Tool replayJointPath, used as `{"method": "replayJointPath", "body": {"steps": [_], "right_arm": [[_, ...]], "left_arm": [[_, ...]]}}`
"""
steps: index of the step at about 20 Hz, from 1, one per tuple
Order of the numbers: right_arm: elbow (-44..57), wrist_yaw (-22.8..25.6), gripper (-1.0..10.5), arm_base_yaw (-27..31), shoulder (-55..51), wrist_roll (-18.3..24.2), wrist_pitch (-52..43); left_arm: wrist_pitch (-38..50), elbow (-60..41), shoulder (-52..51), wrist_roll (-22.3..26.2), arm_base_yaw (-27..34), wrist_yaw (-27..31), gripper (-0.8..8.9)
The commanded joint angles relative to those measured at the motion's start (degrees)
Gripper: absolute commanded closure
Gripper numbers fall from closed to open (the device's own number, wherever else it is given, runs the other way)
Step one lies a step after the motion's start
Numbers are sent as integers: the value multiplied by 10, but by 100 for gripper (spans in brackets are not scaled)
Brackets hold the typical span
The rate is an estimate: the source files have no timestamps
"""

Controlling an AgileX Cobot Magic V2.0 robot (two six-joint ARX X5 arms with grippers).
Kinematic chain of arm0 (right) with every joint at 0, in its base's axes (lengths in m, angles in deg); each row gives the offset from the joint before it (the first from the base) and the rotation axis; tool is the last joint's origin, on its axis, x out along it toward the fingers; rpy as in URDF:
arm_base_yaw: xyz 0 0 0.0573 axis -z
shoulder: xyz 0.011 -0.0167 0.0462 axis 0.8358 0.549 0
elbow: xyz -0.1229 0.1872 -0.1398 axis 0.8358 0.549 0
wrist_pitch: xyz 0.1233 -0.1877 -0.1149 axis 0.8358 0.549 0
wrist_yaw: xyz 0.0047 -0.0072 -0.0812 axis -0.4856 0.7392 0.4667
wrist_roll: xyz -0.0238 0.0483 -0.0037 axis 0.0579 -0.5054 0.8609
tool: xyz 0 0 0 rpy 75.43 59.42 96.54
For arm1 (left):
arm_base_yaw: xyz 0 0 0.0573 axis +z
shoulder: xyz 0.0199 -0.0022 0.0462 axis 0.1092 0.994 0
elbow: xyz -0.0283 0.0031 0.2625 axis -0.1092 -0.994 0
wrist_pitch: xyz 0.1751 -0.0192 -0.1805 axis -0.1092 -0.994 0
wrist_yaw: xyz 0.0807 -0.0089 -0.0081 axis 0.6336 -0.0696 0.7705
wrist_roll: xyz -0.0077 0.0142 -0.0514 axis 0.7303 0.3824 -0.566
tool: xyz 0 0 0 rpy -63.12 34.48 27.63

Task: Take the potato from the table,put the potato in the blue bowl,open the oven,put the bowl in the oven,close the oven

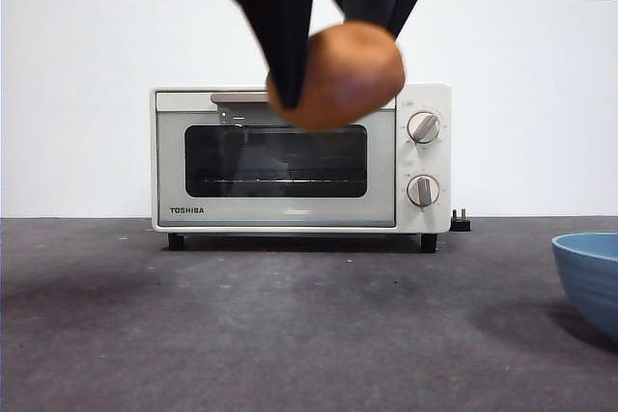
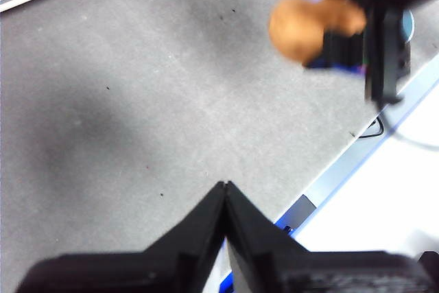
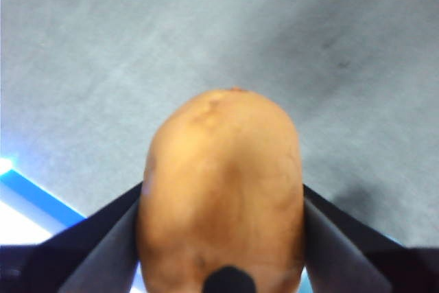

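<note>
above the table [image 1: 290, 335], the right gripper [image 1: 333, 41] clamps the potato [image 1: 343, 74]; only the left wrist view shows the left gripper [image 2: 225, 186] closed, empty.

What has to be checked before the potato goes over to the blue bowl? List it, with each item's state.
1. Grip: the right gripper has its black jaws on both sides of the smooth, oval, orange-brown potato: ok.
2. Lift: the potato hangs well above the dark grey speckled table, in front of the cream-white Toshiba toaster oven: ok.
3. Target: only part of the round light-blue ribbed bowl shows at the front view's right edge; whether it is empty: cannot tell.
4. Other arm: the left gripper is shut, over bare table, apart from the potato: ok.
5. Oven door shut; not needed yet: ok.
</note>
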Motion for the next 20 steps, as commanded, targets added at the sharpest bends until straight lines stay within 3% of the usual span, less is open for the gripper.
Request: {"method": "replayJointPath", "body": {"steps": [1, 6, 13, 20], "right_arm": [[3, -34, 949, 17, -29, -12, 11], [67, -46, 949, 83, -145, -39, 11], [283, -46, 949, 205, -360, -61, 5], [468, -97, 949, 279, -414, -79, -147]], "left_arm": [[1, 0, -4, 6, -1, 13, 819], [-1, 0, -4, 6, -1, 20, 819], [2, 0, -2, 4, -1, 20, 819], [26, 0, 4, -2, -1, 20, 819]]}}
